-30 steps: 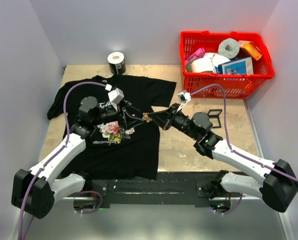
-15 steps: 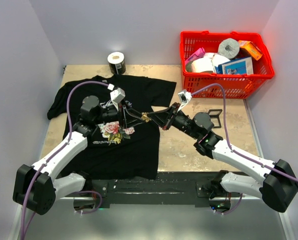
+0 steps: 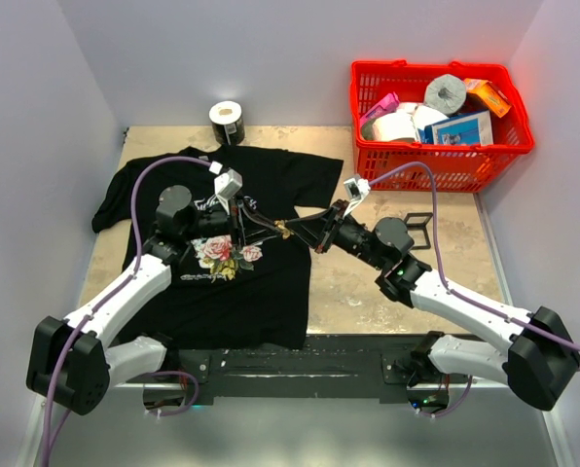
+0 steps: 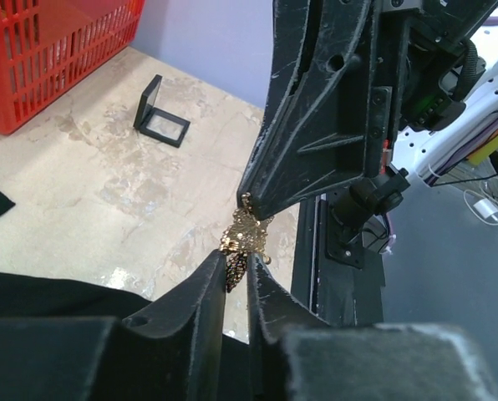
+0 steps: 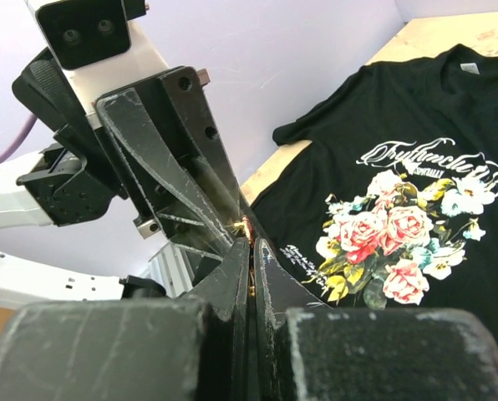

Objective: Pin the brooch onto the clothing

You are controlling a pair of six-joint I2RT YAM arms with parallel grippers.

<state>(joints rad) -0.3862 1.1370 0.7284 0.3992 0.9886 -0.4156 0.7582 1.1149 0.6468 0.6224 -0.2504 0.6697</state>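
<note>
The brooch (image 3: 284, 231) is a tiny gold-toned filigree piece with a reddish glint, held in the air over the right edge of the clothing (image 3: 261, 292). The clothing is a black T-shirt with printed pink roses (image 5: 391, 234), spread flat on the table. My right gripper (image 3: 296, 233) is shut on the brooch (image 5: 248, 227) from the right. My left gripper (image 3: 271, 226) meets it tip to tip from the left. In the left wrist view its jaws (image 4: 237, 266) pinch the lower part of the brooch (image 4: 246, 236), just under the right gripper's fingers (image 4: 316, 142).
A red basket (image 3: 436, 161) full of packages stands at the back right, also seen in the left wrist view (image 4: 57, 58). A small black frame stand (image 3: 418, 229) sits on the table right of the shirt. A roll (image 3: 227, 122) stands behind the shirt's collar.
The left gripper's jaws have closed from wide apart onto the brooch. The right gripper has stayed shut on it, nearly in the same place.
</note>
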